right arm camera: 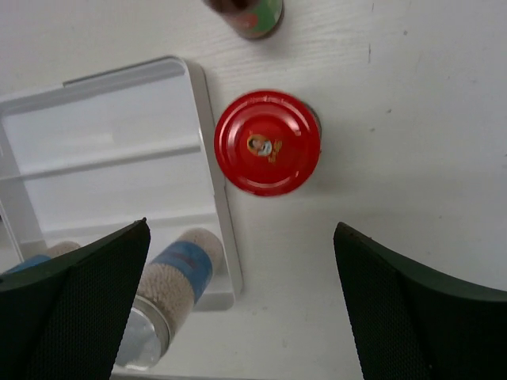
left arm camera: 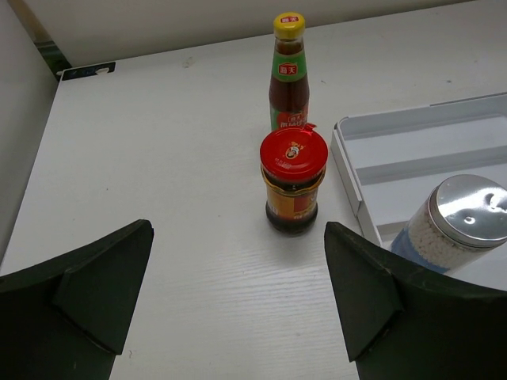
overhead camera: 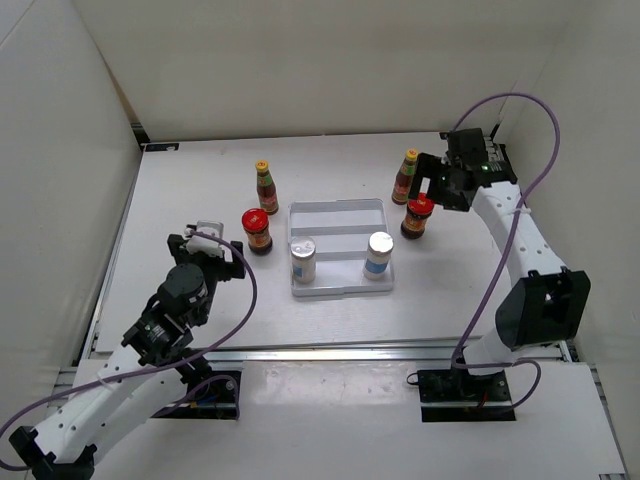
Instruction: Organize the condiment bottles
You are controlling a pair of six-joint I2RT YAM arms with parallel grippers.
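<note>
I judge this to be the jar step of the tidying. The left shaker [left arm camera: 459,226] and the right shaker [right arm camera: 174,277] already stand at the near end of the tray [left arm camera: 428,127], while the two red-lidded jars and two sauce bottles are on the table [left arm camera: 158,158] outside it. My left gripper [left arm camera: 238,229] is spread as wide as it goes and holds nothing. It sits high, facing the left jar [left arm camera: 293,186], which stands upright just off the tray's left edge, framed between my fingers but ahead of their tips, with the left sauce bottle [left arm camera: 288,75] directly behind it. My right gripper [right arm camera: 242,228] is equally wide and empty, looking down at an angle on the right jar [right arm camera: 268,142], which stands just beside the tray's right edge with the right sauce bottle [right arm camera: 253,16] just beyond. The next move, as I see it, calls for pushing my left fingers forward to straddle the jar's body below the lid, or dropping my right ones around the other jar. Either way I then close squarely so the round jar does not twist out, keeping clear of the bottle behind and the tray wall. As for writing, the left sauce bottle has a green neck band with a red patch of pale characters I cannot read with confidence. Each red lid carries a small yellowish emblem but no legible words, and each shaker shows a blue band, unreadable.
</note>
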